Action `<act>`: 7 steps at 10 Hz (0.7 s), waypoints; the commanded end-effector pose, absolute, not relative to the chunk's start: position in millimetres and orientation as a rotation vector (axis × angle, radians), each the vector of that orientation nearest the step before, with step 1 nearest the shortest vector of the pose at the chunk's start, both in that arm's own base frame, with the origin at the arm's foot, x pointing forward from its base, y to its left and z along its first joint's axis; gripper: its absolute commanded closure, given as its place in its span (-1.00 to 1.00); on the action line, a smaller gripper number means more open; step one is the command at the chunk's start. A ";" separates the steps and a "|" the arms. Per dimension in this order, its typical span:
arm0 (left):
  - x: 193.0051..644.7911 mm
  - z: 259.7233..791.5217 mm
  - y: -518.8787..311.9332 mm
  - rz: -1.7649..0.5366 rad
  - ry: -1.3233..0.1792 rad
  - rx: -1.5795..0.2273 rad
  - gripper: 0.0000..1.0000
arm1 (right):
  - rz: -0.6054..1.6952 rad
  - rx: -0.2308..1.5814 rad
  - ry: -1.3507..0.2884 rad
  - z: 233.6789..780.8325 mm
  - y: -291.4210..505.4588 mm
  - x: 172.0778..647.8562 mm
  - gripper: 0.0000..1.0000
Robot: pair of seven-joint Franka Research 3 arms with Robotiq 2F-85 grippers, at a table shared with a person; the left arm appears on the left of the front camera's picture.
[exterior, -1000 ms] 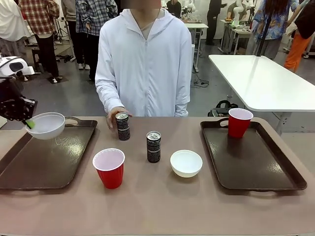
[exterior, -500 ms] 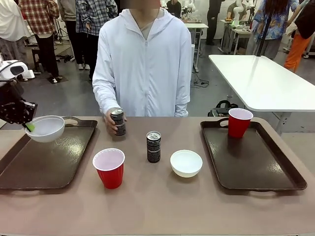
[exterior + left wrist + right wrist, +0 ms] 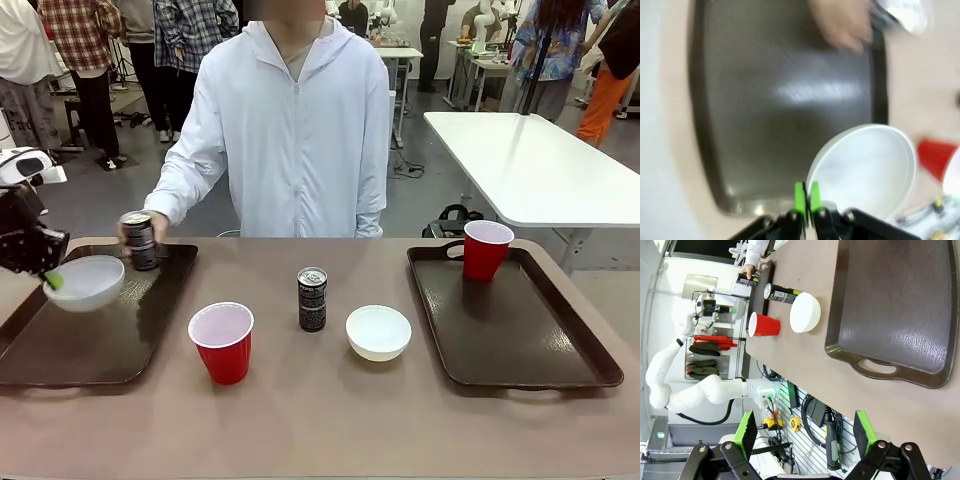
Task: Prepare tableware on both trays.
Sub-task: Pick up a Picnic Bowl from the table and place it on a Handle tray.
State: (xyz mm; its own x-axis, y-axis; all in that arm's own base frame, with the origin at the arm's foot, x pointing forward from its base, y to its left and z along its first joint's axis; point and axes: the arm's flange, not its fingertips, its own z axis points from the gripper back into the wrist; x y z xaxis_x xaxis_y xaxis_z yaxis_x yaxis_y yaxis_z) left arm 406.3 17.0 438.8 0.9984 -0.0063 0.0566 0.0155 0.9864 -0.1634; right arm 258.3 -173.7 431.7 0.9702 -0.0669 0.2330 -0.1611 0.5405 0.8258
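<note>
One bowl (image 3: 88,287) in left hand (image 3: 50,281)

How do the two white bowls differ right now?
The left bowl is pinched by its rim in the left gripper; the middle bowl stands free, untouched. The left bowl is over the left tray; the middle bowl sits on the bare table between the trays. Both are small, round, white and empty.
</note>
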 end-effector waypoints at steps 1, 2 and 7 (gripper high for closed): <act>301.1 479.1 -3.2 -0.270 0.045 -0.157 0.91 | 0.061 1.014 -0.257 431.4 -174.5 258.4 -1.00; 304.7 480.4 2.9 -0.222 0.027 -0.171 0.91 | 0.061 1.014 -0.257 431.4 -174.5 258.4 -1.00; 328.8 472.4 2.4 -0.186 0.035 -0.179 0.91 | 0.061 1.014 -0.257 431.4 -174.5 258.4 -1.00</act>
State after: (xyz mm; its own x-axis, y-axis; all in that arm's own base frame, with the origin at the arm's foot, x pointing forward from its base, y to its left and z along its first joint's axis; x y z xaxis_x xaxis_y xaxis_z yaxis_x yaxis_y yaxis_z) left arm 316.9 1.9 472.9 0.9817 -0.1892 -0.0221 0.1815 0.9643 -0.1926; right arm 258.3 -173.8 431.8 0.9701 -0.0670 0.2332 -0.1612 0.5405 0.8258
